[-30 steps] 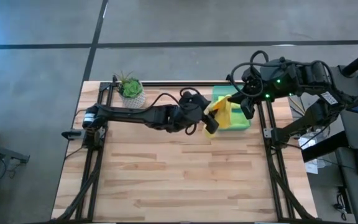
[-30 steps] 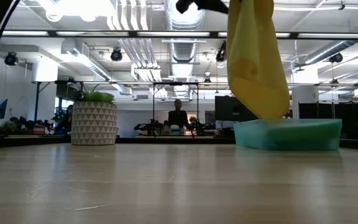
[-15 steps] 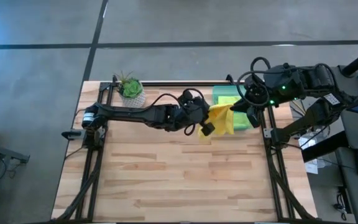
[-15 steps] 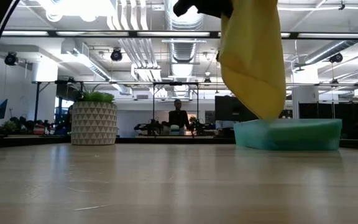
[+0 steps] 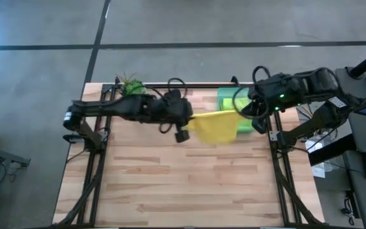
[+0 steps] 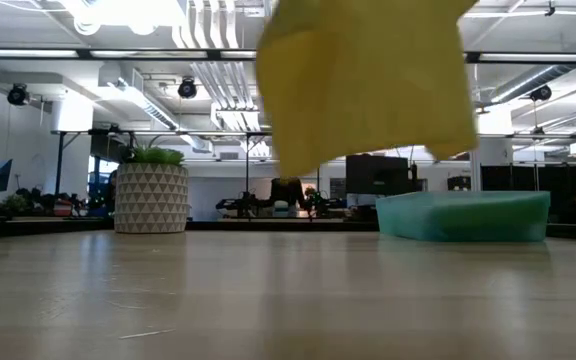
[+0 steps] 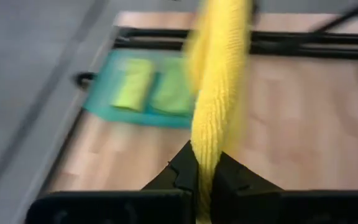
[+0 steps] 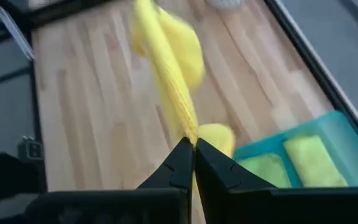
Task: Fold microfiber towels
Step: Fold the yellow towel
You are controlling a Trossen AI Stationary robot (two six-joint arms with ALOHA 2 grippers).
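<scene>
Above the table's far right quarter, your left gripper (image 5: pixel 192 119) and right gripper (image 5: pixel 239 113) each pinched an opposite edge of the bright yellow microfiber towel (image 5: pixel 216 126), stretching it in mid-air clear of the wooden table (image 5: pixel 189 184). Behind it, two lime green towels (image 7: pixel 151 92) lay in the translucent teal bin (image 6: pixel 465 216).
</scene>
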